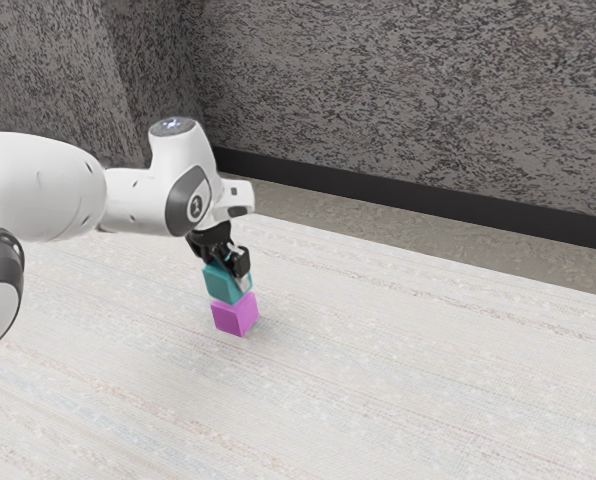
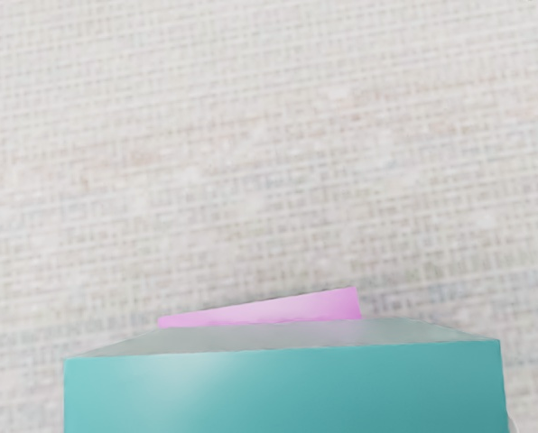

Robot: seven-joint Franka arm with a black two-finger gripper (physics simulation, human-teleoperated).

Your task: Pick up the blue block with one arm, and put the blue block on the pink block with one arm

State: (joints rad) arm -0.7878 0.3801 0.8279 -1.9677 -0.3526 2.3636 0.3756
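Observation:
A teal-blue block [image 1: 220, 281] is held just above the pink block [image 1: 233, 315], which stands on the pale table [image 1: 398, 360]. My black gripper [image 1: 228, 273] comes down from above and is shut on the blue block, one finger on each side. Through the wrist camera the blue block [image 2: 287, 383] looms large just under my hand, and a thin strip of the pink block [image 2: 269, 309] peeks out beyond its far edge. The blue block hovers slightly offset above the pink one.
The white arm [image 1: 98, 200] enters from the exterior view's left. A dark speckled wall [image 1: 398, 90] with a black baseboard runs behind the table's far edge.

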